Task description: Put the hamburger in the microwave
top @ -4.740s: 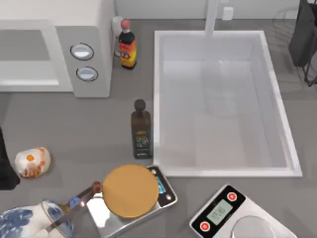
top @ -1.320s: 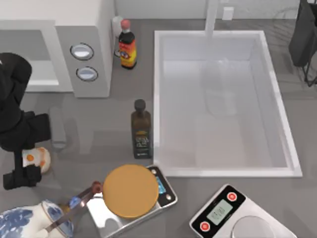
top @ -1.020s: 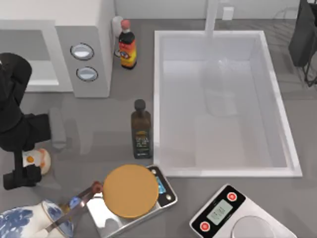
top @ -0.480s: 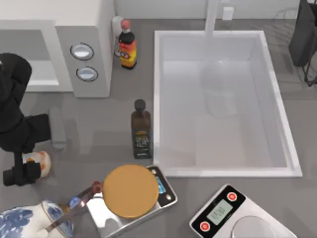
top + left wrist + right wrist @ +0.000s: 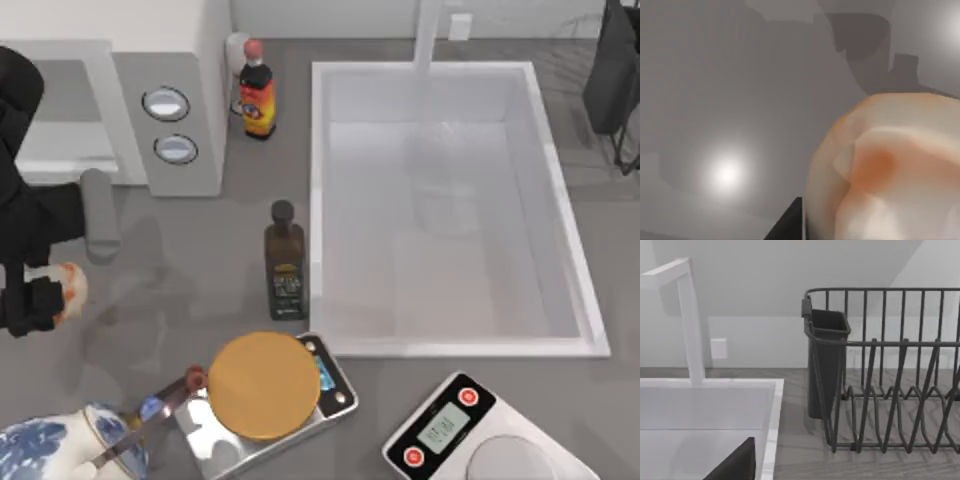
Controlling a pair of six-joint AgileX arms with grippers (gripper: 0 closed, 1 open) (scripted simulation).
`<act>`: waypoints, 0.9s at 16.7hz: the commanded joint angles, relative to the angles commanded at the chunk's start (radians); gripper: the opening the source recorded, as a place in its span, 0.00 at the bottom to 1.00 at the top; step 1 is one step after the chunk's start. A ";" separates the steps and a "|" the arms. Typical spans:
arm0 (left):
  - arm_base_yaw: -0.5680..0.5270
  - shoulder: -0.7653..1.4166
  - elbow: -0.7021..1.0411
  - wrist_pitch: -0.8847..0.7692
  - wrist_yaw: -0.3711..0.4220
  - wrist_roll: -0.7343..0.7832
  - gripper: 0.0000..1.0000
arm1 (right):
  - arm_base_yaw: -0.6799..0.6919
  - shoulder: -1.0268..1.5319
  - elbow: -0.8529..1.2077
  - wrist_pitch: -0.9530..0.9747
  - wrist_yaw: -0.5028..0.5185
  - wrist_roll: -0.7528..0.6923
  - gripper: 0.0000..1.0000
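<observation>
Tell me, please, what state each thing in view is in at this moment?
hamburger: held in the left gripper, off the counter.
microwave: door open, cavity bare.
left gripper: shut on the hamburger, in front of the microwave.
right arm: out of the top view.
dark oil bottle: upright, capped.
red-capped sauce bottle: upright, capped.
sink: dry.
</observation>
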 joint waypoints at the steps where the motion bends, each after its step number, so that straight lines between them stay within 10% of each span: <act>1: 0.000 -0.012 0.027 -0.039 -0.001 0.000 0.00 | 0.000 0.000 0.000 0.000 0.000 0.000 1.00; 15: 0.010 0.005 0.090 0.007 0.005 -0.116 0.00 | 0.000 0.000 0.000 0.000 0.000 0.000 1.00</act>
